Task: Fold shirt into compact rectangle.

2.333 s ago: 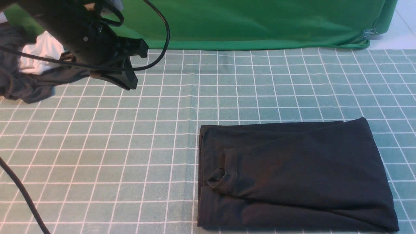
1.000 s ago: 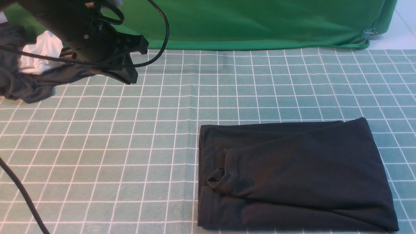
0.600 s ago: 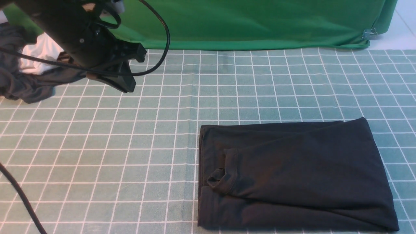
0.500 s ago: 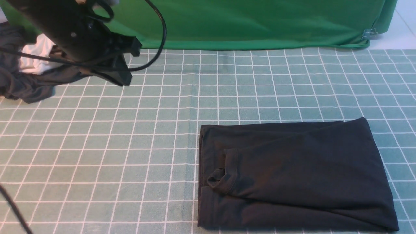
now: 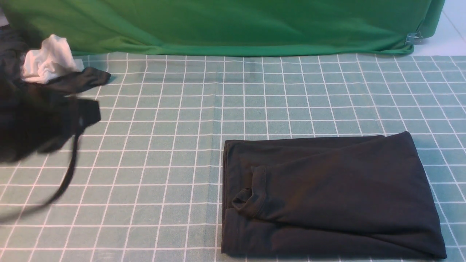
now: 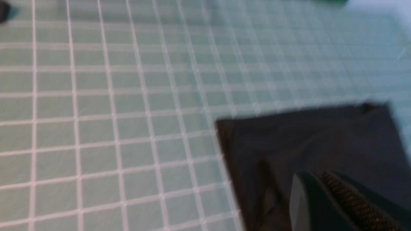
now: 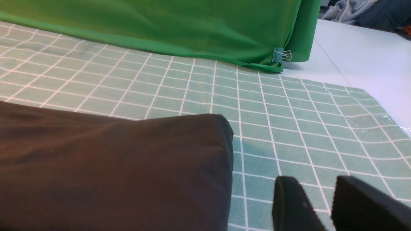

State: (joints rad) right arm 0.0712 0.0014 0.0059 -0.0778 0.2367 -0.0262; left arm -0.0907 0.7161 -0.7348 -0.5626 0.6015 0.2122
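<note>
Since before, left arm rises at the far left, blurred. Left gripper is closed, empty. Right gripper is slightly apart, empty, beside the folded shirt.

The black shirt lies flat on the checked bench, folded into a compact rectangle, a sleeve cuff turned to the left side

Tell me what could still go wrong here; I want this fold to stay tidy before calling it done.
The left hand, shut, is a motion blur in the front view; its trailing cable could drag across the tablecloth. The shirt has a sleeve cuff bunched on top, so it might spring open. The right hand, part open, sits close beside the shirt's corner and could snag it.
</note>
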